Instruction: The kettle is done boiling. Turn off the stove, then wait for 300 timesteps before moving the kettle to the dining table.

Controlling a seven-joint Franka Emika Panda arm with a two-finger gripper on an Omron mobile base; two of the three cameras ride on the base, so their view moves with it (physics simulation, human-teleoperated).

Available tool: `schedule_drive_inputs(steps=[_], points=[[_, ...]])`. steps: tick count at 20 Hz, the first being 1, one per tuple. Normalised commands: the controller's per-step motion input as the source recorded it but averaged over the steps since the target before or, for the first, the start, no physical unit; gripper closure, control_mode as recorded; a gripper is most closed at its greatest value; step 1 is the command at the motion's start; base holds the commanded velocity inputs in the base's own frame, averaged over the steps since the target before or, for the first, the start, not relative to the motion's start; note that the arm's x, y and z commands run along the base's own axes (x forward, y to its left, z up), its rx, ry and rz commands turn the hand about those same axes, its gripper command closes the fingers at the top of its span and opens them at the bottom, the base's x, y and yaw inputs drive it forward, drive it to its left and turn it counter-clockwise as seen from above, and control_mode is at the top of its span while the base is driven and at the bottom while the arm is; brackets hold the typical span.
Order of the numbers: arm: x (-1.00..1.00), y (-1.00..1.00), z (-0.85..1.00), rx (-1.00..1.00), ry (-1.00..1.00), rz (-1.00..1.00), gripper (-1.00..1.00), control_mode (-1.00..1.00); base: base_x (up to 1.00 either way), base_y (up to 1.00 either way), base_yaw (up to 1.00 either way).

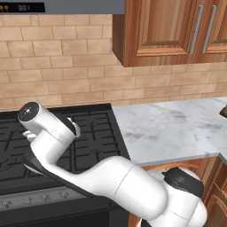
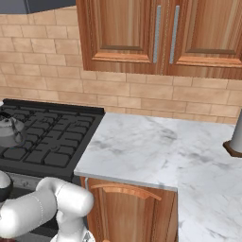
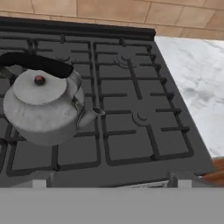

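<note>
A squat grey metal kettle (image 3: 43, 109) with a dark arched handle and a red-knobbed lid stands on the left grates of the black stove (image 3: 131, 100). The kettle (image 2: 9, 130) also shows at the left edge of the right base view, on the stove (image 2: 52, 137). My gripper (image 3: 111, 183) hovers above the stove's front edge, open, with nothing between its widely spread tips. The kettle lies ahead and to the left of it, untouched. In the left base view my arm crosses over the stove (image 1: 97, 133), whose silver knob strip (image 1: 26, 199) runs below. The dining table is out of view.
A marble counter (image 2: 151, 146) adjoins the stove on the right, with a brick backsplash (image 1: 66, 75) behind. Wooden wall cabinets (image 2: 160, 38) hang above it. A grey object on a dark base (image 2: 235, 142) stands at the counter's far right.
</note>
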Motion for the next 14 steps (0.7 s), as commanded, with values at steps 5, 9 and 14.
schedule_drive_inputs(steps=[5,9,14], points=[[0.16,0.0,0.0,-0.01,0.06,0.14,-1.0,-1.0,0.0,0.0,0.0],[0.09,-0.05,0.0,0.0,0.01,0.15,-1.0,-1.0,0.0,0.0,0.0],[0.0,-0.14,0.0,0.0,0.0,0.1,-1.0,-1.0,0.0,0.0,0.0]])
